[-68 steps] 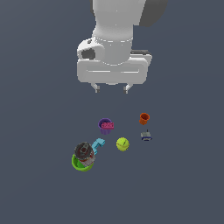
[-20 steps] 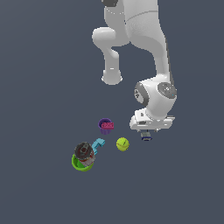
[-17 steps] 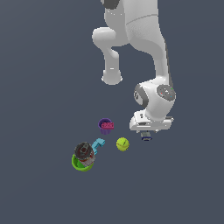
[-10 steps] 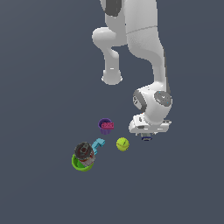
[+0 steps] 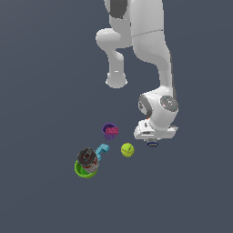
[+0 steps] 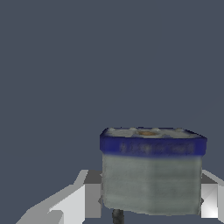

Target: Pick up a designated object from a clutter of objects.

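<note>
The designated object (image 6: pixel 152 175), a small grey-white box with a dark blue band, sits between my gripper's (image 6: pixel 151 202) two fingers (image 6: pixel 89 199) in the wrist view, and both pads lie flush against its sides. In the exterior view my gripper (image 5: pixel 153 139) is low over the floor, and only a dark sliver of the designated object (image 5: pixel 153 144) shows under the hand. The rest of the clutter lies toward the exterior view's left: a yellow-green ball (image 5: pixel 127 149), a purple cup (image 5: pixel 109 130) with a pink block, a cyan L-piece (image 5: pixel 102 149) and a green bowl (image 5: pixel 81 171). The orange cup is hidden behind the hand.
A dark round thing (image 5: pixel 87 157) rests in the green bowl. The ball is the nearest neighbour, a short way from the gripper toward the exterior view's left. The arm's white links (image 5: pixel 150 50) rise above the hand.
The arm has swung from high above the clutter down over the designated object. In the last second the hand barely moved, still covering the orange cup and most of the object.
</note>
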`<state>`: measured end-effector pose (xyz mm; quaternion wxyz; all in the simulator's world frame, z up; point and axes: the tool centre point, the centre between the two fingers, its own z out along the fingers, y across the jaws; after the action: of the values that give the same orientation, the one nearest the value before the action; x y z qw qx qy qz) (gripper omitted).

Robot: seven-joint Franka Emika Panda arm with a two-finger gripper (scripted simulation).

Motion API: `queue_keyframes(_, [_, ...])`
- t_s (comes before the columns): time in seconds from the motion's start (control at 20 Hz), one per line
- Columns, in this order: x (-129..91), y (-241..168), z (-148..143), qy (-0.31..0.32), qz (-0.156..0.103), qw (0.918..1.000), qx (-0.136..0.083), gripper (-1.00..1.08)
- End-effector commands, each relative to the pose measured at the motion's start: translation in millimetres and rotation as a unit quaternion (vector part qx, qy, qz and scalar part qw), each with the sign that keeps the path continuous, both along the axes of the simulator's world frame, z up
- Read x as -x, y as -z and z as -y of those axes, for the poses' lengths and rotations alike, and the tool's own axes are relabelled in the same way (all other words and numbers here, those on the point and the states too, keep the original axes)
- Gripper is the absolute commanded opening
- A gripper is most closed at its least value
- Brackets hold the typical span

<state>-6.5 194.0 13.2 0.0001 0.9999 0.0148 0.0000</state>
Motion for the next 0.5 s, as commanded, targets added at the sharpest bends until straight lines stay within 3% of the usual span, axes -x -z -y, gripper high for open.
queue_keyframes(0.0, [-0.3,0.7,0.5,0.0,0.0,1.0,0.0,-1.0])
queue_keyframes(0.45, [1.7,-6.6,6.8,0.0,0.0,1.0,0.0,-1.0])
